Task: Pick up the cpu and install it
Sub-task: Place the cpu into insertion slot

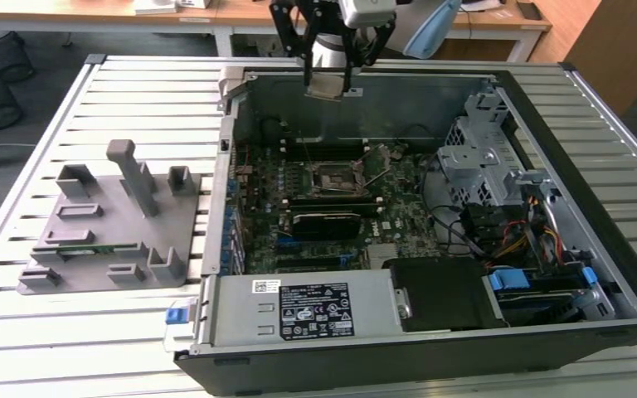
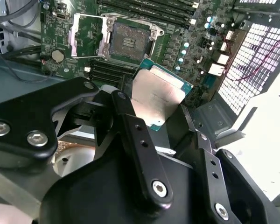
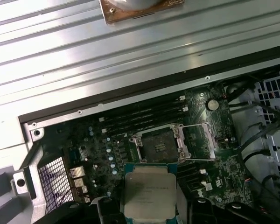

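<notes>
My gripper (image 1: pixel 328 83) hangs above the inside of the open computer case (image 1: pixel 430 356), shut on the cpu (image 1: pixel 327 88). The cpu is a small square chip with a silver top and a thin green rim, held by two opposite edges in both wrist views (image 2: pixel 158 95) (image 3: pixel 149 191). Below it on the green motherboard lies the square black socket (image 1: pixel 330 176) (image 2: pixel 126 39) (image 3: pixel 158 147). The socket's metal frame (image 2: pixel 86 35) is swung open to one side, and nothing sits in the socket.
A grey holder block (image 1: pixel 109 224) with a green memory stick (image 1: pixel 75 249) stands on the slatted table (image 1: pixel 31 332) at the exterior view's left. Inside the case are a power supply (image 1: pixel 302 308), a metal drive cage (image 1: pixel 479 157) and loose cables (image 1: pixel 517 240).
</notes>
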### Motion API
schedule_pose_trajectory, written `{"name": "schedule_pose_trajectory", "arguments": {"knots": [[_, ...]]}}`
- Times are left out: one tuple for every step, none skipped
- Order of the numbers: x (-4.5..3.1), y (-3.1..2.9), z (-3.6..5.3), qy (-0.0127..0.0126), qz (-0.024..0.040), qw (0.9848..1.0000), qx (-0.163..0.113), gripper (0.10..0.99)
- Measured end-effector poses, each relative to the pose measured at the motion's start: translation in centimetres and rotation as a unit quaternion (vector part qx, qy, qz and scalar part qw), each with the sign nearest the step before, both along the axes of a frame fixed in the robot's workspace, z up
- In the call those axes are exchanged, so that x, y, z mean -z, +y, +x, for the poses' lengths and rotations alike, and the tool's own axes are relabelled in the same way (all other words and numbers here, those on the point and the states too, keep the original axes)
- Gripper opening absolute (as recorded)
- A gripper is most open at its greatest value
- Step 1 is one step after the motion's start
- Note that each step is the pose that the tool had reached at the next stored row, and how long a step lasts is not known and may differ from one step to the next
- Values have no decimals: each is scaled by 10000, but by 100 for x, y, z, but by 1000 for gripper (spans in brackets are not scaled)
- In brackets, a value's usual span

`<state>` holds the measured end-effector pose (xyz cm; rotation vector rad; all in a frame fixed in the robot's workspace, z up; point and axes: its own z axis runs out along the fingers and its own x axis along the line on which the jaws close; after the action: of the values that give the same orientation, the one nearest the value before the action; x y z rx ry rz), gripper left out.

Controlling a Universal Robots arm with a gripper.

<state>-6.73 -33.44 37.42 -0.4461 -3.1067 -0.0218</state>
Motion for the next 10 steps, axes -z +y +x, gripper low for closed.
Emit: {"name": "schedule_pose_trajectory", "arguments": {"knots": [[1,3,0,0,0,10000,45,533],[2,9,0,0,1,10000,80,533],[3,18,0,0,0,9999,109,533],[4,26,0,0,0,9999,137,533],[4,34,0,0,-1,9999,167,533],[5,38,0,0,-2,9998,200,533],[6,44,0,0,-4,9997,230,533],[6,49,0,0,-7,9997,261,533],[7,53,0,0,-9,9996,298,533],[8,56,0,-1,-10,9994,343,533]]}}
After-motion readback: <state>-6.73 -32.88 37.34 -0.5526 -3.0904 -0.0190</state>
